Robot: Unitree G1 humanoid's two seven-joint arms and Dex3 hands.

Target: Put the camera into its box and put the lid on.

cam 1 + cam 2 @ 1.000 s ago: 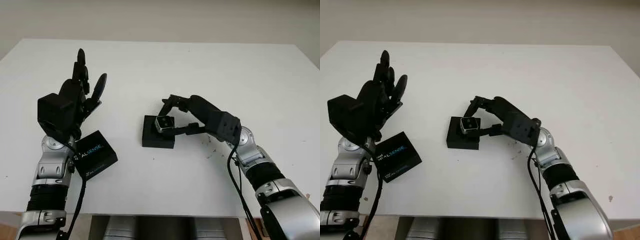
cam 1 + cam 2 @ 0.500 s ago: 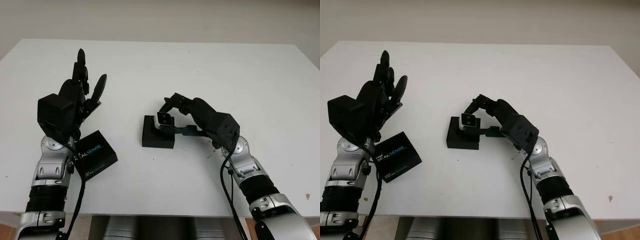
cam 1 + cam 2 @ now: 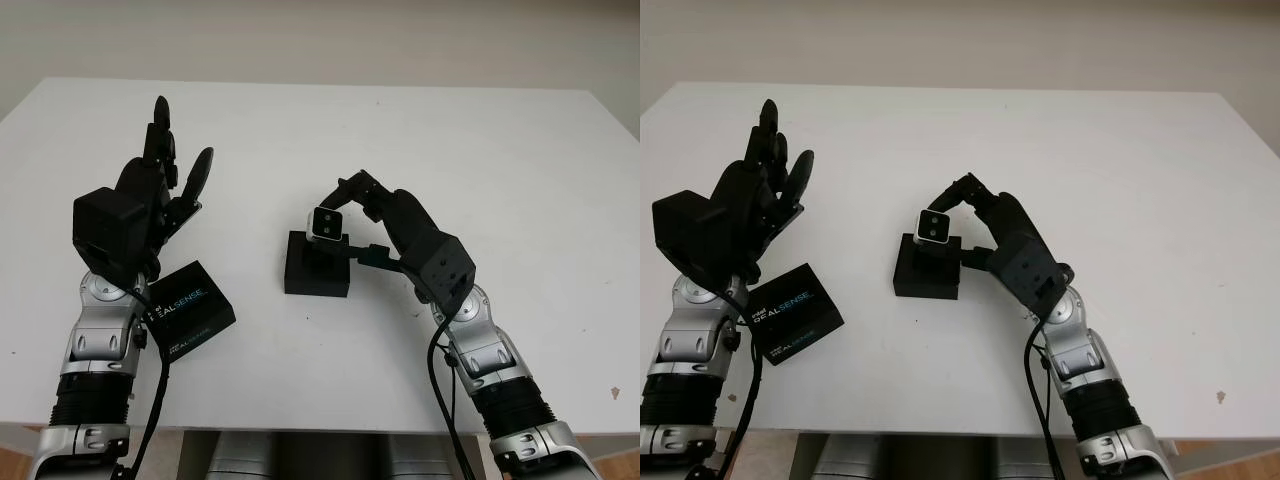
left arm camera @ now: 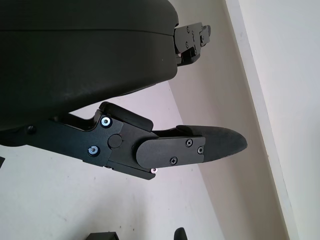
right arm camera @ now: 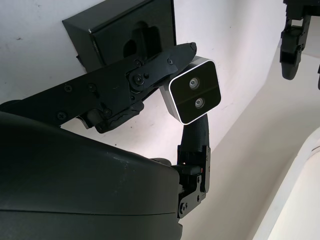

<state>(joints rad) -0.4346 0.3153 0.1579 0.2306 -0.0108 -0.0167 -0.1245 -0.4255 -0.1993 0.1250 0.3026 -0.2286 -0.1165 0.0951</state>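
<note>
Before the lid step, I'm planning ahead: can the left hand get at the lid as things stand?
Probably yes. The left hand is open and raised just beyond the lid, which lies flat on the table with nothing on it. The right hand holds the camera over the box, well aside.

Below our right hand (image 3: 345, 215) – gripping the camera (image 3: 327, 223) – the box (image 3: 317, 265) lies open, unobstructed; lid (image 3: 188, 308) sits by our open left hand (image 3: 150, 195).

Camera (image 5: 194, 96) silvery metal, smooth; box (image 3: 316, 276) matt black.
</note>
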